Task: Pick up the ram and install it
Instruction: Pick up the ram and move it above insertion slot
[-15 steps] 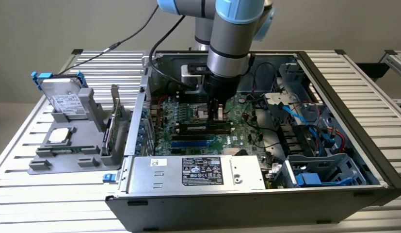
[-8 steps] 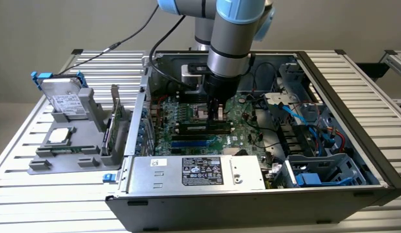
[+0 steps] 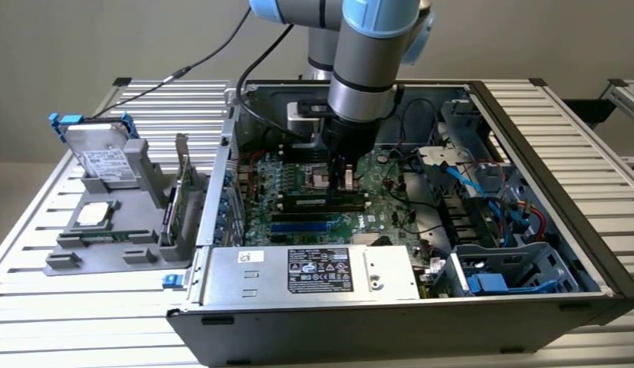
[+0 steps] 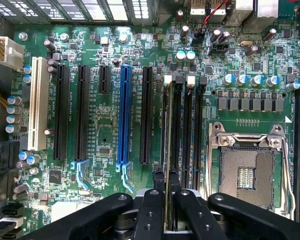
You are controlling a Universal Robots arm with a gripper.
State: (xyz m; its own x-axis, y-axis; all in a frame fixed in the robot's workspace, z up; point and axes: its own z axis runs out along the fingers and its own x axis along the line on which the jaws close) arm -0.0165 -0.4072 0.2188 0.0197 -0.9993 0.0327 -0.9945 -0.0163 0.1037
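- Exterior view: gripper [image 3: 346, 181] sits low inside the open computer case [image 3: 562, 230], above the motherboard [image 3: 296, 184]. A grey tray [image 3: 102, 257] on the exterior view's left holds a hard drive [image 3: 102, 161], a processor chip [image 3: 95, 215] and an upright green card [image 3: 179, 203].
- Wrist view: ram [image 4: 165, 155] is edge-on, its long axis along the memory slots [image 4: 187, 135]. The gripper [image 4: 165, 181] is nearly closed, pinching its two faces.

The thin ram [image 4: 165, 135], clamped on edge in the end effector [image 4: 165, 197], runs lengthwise alongside the black memory slots [image 4: 177, 130].
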